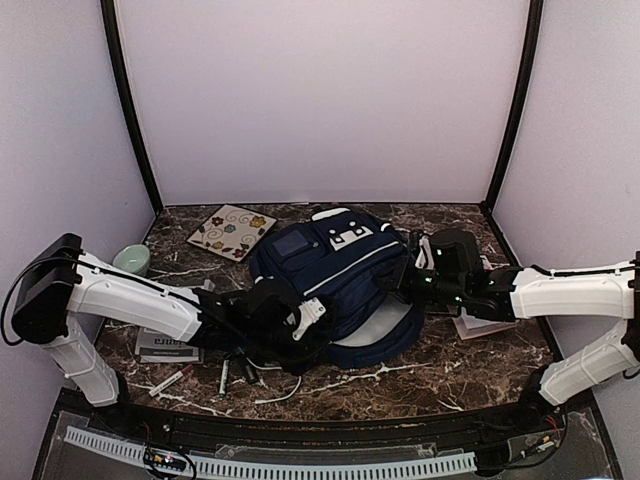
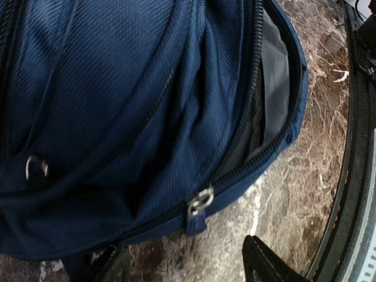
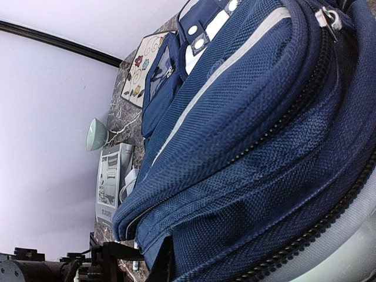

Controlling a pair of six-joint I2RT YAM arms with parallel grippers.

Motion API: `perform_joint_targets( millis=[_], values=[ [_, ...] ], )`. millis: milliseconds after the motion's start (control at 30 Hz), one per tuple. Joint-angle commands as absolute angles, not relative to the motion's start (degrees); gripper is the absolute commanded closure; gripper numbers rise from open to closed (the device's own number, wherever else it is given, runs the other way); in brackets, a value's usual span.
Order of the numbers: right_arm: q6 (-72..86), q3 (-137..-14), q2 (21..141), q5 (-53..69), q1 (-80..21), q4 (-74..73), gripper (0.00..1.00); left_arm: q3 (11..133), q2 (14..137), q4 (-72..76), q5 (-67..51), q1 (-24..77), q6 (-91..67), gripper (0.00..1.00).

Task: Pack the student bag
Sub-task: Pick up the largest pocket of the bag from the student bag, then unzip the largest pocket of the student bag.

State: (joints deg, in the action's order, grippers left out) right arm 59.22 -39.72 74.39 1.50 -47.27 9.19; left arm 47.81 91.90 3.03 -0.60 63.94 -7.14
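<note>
The student bag lies flat mid-table, navy with white trim; its main zipper gapes at the near side, showing grey lining. My left gripper sits at the bag's near-left edge. In the left wrist view it is open, its fingers wide apart over bare marble, with the silver zipper pull just beyond them. The pocket mouth is open to the right of the pull. My right gripper is at the bag's right side, shut on a fold of the bag's fabric; only one dark finger shows.
A floral card lies at the back left, with a green bowl further left. A grey booklet, markers, pens and a white cable lie near the front left. Papers lie under the right arm.
</note>
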Motion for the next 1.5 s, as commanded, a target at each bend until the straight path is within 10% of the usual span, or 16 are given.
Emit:
perform_joint_targets(
  millis=[0,400,567,1467],
  values=[
    [57.89,-43.06,72.48,1.46,-47.25,19.94,1.0,53.04,95.62,-0.79,1.48,64.48,-7.53,0.36],
    [56.77,-42.99,70.98,0.8,-47.22,19.39,1.0,58.03,101.31,-5.6,5.99,65.74,-7.3,0.67],
    [55.9,-42.91,69.58,-0.5,-47.12,18.36,1.0,57.46,100.14,-5.21,6.05,65.74,-6.95,0.99],
    [46.02,-37.96,50.52,5.4,-29.95,-3.42,1.0,43.89,87.06,-6.57,15.29,53.47,-1.33,1.0]
  ],
)
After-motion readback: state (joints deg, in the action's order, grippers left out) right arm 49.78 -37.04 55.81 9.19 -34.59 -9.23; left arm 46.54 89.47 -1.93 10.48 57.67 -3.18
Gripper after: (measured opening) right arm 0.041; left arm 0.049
